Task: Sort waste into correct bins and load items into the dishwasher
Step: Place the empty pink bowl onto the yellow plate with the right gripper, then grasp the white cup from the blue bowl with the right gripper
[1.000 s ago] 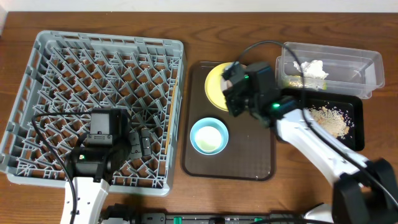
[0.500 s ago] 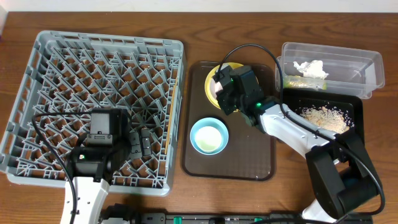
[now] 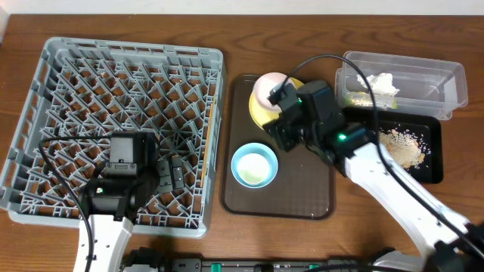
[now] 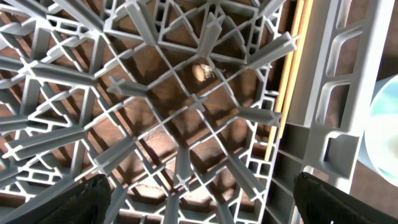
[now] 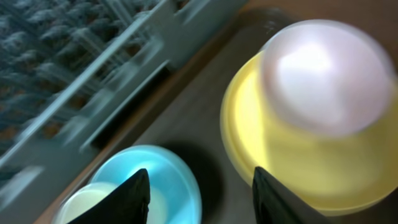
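- Far left, the grey dish rack point(image 3: 113, 128) sits on the desk point(image 3: 15, 23), exactly where it was a second ago, with no dishes in it.
- The left gripper point(image 4: 205, 199) hangs over the rack's near right corner, fingers spread wide with nothing between them. That arm hasn't budged.
- Next comes the brown tray point(image 3: 302, 196), just beside the rack. The blue bowl point(image 3: 254, 165) is on its near left part, same spot as before.
- At the tray's far end is the yellow plate point(image 3: 261, 113), and here's the change: the white bowl point(image 3: 269, 89) now shows in full, upside down on the plate's far side. Half a second ago the wrist covered it.
- The right gripper point(image 5: 202, 199) has drawn back to the right and toward the near edge. It is above the tray between plate and blue bowl, fingers parted and empty. Its wrist view is blurred.
- To the right, the clear tub point(image 3: 401, 79) holds the tissue point(image 3: 382, 81) and the wrapper point(image 3: 359, 98), unchanged.
- In front of it, the black tray point(image 3: 431, 151) holds the crumbs point(image 3: 401, 143), also unchanged.
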You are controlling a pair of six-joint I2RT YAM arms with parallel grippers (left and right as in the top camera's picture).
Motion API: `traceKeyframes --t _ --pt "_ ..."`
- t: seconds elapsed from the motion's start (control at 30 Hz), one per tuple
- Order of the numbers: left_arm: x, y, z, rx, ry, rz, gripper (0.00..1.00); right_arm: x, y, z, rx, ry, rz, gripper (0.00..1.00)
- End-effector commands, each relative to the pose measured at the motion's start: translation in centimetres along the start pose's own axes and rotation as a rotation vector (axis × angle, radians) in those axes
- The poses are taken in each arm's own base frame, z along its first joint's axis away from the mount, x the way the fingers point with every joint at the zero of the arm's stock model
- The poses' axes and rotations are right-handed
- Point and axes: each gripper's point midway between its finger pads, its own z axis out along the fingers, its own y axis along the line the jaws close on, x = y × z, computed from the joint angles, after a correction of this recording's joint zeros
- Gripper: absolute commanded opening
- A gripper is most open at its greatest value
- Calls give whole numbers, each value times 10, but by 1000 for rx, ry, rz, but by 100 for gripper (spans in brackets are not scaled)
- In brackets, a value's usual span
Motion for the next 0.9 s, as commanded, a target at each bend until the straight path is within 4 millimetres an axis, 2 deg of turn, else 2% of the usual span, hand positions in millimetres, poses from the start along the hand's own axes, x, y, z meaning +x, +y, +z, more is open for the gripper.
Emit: traceKeyframes --t 0.0,0.03,0.17,0.33,0.43,0.5,0.57,0.6,0.67,0.77,0.87 --pt "-6 -1 -5 8 -16 -6 96 25 23 -1 -111 105 71 53" --pt "-6 -1 -5 8 -15 -6 96 43 24 1 -107 179 99 54" --pt "-6 -1 -5 8 -16 -6 96 69 33 11 -119 290 111 51" --pt "-6 -1 -5 8 -15 -6 96 84 41 26 -131 349 97 45" --pt "-6 -1 -5 8 -15 -6 96 94 36 35 -90 390 133 43" --pt "-6 -1 -5 8 -15 -6 96 101 31 41 -59 416 167 38" --pt "-6 -1 -5 8 -15 -6 96 107 30 46 -53 434 190 20" --pt "-6 -1 -5 8 -15 -6 96 108 29 47 -52 437 196 10" --pt "-6 -1 -5 8 -15 -6 96 100 29 47 -53 407 196 3" --pt "-6 -1 -5 8 -15 -6 96 80 28 37 -55 339 191 1" --pt "-7 -8 -5 46 -20 -5 96 57 21 18 -48 257 198 1"
